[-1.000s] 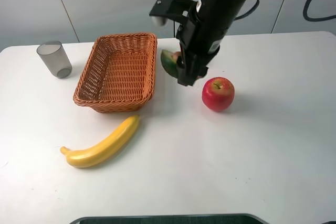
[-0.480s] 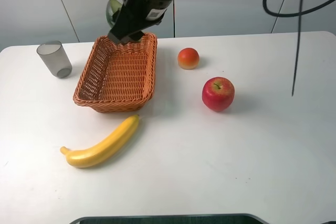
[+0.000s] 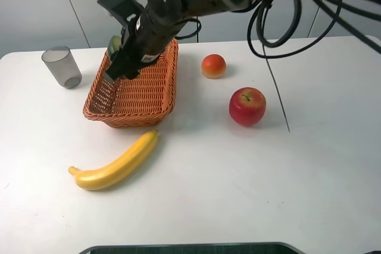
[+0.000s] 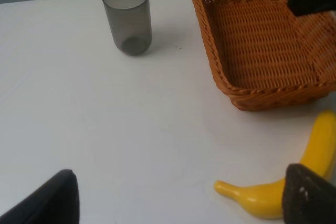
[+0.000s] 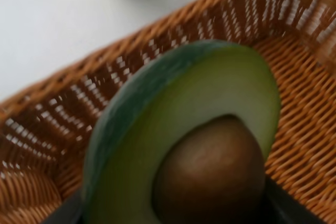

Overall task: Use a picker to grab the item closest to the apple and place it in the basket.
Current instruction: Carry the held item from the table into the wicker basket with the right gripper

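My right pincer (image 3: 121,66) is closed on the avocado half (image 5: 184,129) over the basket (image 3: 128,115), upper left; it seems light and slick-skinned, best gripped across its broad end.

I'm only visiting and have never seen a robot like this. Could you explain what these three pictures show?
It is a robot with two arms, each ending in a gripper, a two-fingered claw. The wide picture comes from a camera mounted high above the white table. The other two come from small cameras on each arm's wrist. In the wide view the right gripper hangs over the wicker basket, holding an avocado half, which fills the right wrist picture. On the table lie an apple, a small orange fruit, a banana and a grey cup. The left wrist picture shows the left gripper, its dark fingers spread apart, holding nothing.
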You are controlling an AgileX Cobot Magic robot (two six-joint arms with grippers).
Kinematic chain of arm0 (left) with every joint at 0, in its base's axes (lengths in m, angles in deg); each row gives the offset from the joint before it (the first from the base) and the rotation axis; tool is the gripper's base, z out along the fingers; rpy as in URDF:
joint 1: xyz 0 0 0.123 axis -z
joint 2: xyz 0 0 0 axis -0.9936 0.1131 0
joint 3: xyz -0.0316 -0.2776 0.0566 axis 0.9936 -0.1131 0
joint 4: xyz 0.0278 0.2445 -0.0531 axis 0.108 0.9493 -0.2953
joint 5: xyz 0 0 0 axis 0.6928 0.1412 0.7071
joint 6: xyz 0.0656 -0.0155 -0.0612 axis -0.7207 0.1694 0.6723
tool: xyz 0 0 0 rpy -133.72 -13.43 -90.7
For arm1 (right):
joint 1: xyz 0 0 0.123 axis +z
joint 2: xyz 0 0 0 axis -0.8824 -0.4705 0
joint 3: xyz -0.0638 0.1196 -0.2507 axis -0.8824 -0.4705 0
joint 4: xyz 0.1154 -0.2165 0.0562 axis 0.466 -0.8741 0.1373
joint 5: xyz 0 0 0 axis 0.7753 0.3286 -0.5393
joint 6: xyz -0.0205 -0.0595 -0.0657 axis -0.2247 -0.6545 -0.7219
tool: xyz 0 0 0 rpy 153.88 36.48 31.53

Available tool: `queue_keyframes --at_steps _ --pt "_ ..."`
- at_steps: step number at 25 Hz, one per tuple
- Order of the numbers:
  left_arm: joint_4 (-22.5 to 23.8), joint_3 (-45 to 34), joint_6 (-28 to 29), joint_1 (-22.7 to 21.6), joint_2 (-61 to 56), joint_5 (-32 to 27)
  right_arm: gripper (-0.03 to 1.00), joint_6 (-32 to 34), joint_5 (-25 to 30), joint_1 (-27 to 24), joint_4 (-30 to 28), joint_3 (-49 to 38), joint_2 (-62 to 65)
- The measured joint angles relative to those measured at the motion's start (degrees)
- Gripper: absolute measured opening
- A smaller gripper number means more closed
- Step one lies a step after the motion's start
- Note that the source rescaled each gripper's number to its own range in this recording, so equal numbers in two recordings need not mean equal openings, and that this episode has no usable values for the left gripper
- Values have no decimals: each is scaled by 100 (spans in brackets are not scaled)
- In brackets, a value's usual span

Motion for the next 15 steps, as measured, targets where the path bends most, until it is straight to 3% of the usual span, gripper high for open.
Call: queue_keyframes --at_steps 15 --pt "0 0 0 0 0 0 2 21 -382 0 -21 13 -332"
